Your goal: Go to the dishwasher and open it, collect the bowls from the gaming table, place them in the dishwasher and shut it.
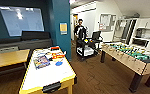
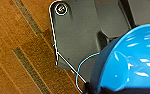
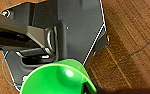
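The gaming table, white-topped with a yellow edge, stands just ahead to the left in the head view. A bright blue bowl hangs above the wooden floor in the left wrist view, with my left gripper shut on its rim. In the right wrist view a bright green bowl hangs over the floor in the same way, my right gripper shut on its edge.
On the gaming table lie a flat blue disc, orange pieces and a colourful box. A foosball table stands at the right. A person with a black cart is ahead. Kitchen cabinets are far right.
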You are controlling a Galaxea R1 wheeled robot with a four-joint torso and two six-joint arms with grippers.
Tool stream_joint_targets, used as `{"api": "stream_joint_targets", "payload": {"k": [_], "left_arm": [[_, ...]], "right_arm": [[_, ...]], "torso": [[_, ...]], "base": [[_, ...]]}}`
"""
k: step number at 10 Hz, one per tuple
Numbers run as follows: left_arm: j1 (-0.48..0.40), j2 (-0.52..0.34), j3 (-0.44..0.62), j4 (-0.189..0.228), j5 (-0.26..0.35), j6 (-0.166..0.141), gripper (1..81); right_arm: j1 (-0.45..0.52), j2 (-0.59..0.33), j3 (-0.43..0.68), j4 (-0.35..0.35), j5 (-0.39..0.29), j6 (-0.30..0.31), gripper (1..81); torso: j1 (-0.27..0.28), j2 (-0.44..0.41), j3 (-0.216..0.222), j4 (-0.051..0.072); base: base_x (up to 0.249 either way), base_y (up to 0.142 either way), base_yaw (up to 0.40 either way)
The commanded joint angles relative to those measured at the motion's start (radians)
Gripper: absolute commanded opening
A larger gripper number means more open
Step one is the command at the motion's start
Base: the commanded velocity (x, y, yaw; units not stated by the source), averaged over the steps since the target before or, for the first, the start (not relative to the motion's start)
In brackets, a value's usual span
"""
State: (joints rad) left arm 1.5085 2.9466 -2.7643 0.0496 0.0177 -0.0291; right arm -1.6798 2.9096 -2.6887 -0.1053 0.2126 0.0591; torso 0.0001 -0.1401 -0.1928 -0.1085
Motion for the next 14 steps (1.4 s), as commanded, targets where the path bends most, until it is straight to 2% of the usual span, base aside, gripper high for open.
{"api": "stream_joint_targets", "payload": {"k": [1,6,14], "left_arm": [[-0.044,-0.012,-0.002,0.000,0.050,0.003,1.0],[-0.044,-0.006,-0.002,0.007,0.050,0.003,1.0],[-0.043,0.010,0.000,0.009,0.048,0.005,1.0]], "right_arm": [[0.025,-0.068,0.127,-0.042,-0.064,-0.025,1.0],[0.021,-0.063,0.101,-0.031,-0.018,-0.022,1.0],[0.033,-0.054,0.052,-0.033,-0.015,-0.015,1.0]], "torso": [[0.000,0.000,0.000,0.000],[0.000,0.000,0.000,0.000],[0.000,0.000,0.000,0.000]], "base": [[0.000,0.000,-0.345],[0.000,0.000,-0.363],[0.000,0.000,-0.373]]}}
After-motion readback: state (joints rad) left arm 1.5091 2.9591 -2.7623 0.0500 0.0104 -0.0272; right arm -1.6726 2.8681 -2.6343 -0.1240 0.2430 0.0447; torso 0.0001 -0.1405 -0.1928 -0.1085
